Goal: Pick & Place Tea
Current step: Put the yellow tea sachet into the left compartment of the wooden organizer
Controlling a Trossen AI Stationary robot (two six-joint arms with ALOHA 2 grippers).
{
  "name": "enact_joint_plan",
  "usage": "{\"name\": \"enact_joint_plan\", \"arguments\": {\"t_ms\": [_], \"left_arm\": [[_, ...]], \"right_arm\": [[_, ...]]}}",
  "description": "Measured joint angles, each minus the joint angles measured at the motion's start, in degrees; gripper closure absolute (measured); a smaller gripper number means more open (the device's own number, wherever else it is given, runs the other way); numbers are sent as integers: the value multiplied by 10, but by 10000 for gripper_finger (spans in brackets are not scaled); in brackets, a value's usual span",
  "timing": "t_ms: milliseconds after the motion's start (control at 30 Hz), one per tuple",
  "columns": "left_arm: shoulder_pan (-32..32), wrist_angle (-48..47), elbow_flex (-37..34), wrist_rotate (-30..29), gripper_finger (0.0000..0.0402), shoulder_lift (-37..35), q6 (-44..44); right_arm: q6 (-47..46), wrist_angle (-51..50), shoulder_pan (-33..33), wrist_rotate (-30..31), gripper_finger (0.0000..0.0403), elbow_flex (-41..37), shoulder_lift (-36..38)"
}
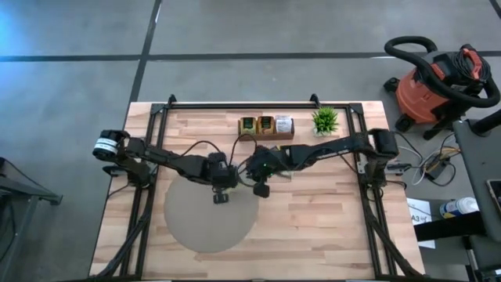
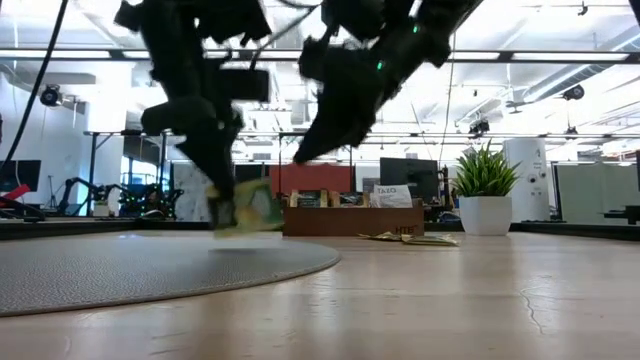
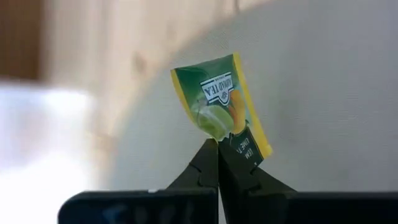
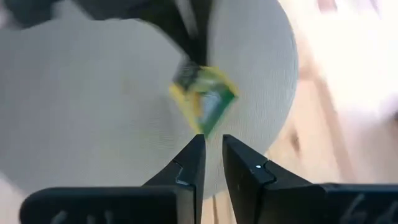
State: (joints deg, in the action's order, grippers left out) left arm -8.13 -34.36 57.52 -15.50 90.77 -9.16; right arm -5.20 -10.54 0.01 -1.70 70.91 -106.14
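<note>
Left hand (image 3: 217,152) pinches green-yellow sachet (image 3: 221,102) (label half hidden); right hand (image 4: 212,149) slightly parted, empty.

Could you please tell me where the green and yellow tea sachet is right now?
The green and yellow paper tea sachet is pinched in the left gripper, over the round grey mat near the table's middle, with the right gripper close beside it.
</note>
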Motion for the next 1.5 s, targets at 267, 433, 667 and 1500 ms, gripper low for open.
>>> {"name": "enact_joint_plan", "arguments": {"t_ms": [267, 433, 667, 1500], "left_arm": [[-6, -16, 64, -103, 401, -2, 177], [-16, -36, 71, -105, 401, -2, 220], [-23, -37, 80, -129, 401, -3, 256], [-24, 24, 93, -135, 400, -12, 217]], "right_arm": [[59, -48, 0, -11, 301, 30, 19], [67, -108, 1, 33, 258, 62, 19], [99, -120, 1, 35, 219, 77, 20], [97, -119, -6, 34, 388, 76, 20]]}}
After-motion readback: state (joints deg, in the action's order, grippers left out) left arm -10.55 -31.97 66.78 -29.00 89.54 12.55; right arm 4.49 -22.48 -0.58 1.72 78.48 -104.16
